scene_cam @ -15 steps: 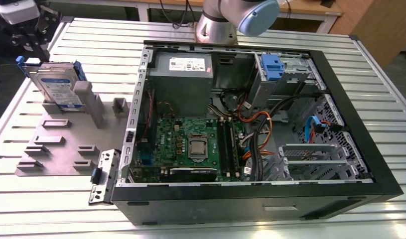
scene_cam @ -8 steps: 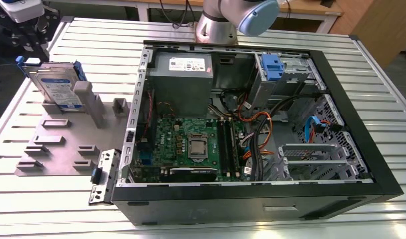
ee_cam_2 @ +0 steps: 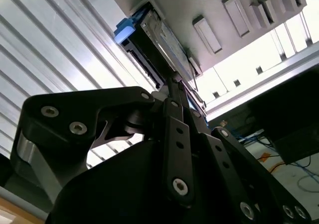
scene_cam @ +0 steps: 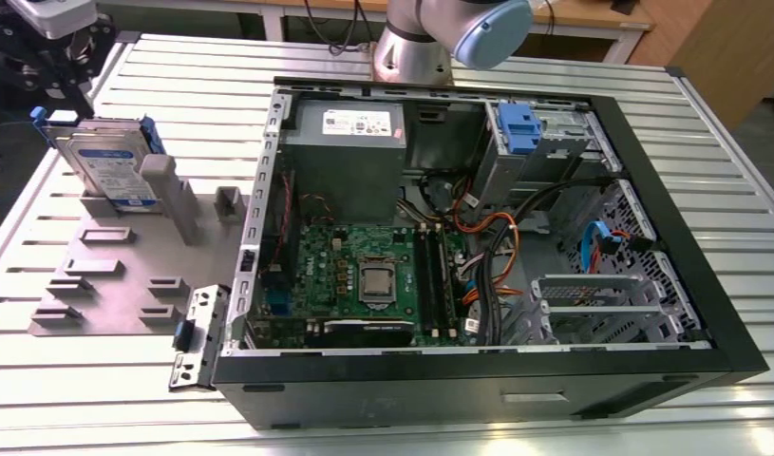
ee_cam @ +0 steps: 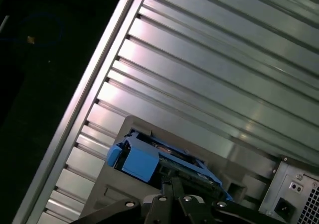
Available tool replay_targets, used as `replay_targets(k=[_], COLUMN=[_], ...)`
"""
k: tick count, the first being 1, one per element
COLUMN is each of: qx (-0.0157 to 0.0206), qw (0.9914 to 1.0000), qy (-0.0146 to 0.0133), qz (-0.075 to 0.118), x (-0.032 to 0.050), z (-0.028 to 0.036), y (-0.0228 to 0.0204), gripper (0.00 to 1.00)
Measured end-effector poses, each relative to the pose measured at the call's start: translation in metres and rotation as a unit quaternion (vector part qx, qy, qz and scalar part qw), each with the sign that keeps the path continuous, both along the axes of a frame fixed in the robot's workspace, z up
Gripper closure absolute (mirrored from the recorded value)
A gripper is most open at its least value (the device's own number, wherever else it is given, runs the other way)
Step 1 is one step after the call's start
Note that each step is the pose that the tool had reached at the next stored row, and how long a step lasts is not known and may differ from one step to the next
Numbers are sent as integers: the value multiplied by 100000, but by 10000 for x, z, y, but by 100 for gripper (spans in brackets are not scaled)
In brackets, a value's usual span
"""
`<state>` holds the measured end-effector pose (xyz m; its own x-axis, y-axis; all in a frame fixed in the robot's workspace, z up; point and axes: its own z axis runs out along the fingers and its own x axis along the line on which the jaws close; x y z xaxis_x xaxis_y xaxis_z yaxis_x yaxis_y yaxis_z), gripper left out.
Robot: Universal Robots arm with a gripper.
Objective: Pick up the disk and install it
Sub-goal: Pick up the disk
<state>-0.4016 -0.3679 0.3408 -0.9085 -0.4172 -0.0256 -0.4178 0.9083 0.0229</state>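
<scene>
— Silver disk, blue rails along edges: location?
— Upright on edge in grey fixture, on ribbed metal table, exterior view's left; beside open computer case, outside it.
— Gripper?
— Black, close over disk's upper edge in second wrist view. Not spread; pressed together or pinching: cannot tell.

Exterior view: high, oblique, over the computer case. Both wrist views: close, along the gripper, sharing the disk.
</scene>
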Motion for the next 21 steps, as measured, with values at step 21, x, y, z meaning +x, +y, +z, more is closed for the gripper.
replay_targets(k=[21], qx=[5], qw=[99370], qy=[-8], qz=[11203], x=[0], z=[34], y=[0], gripper=[89])
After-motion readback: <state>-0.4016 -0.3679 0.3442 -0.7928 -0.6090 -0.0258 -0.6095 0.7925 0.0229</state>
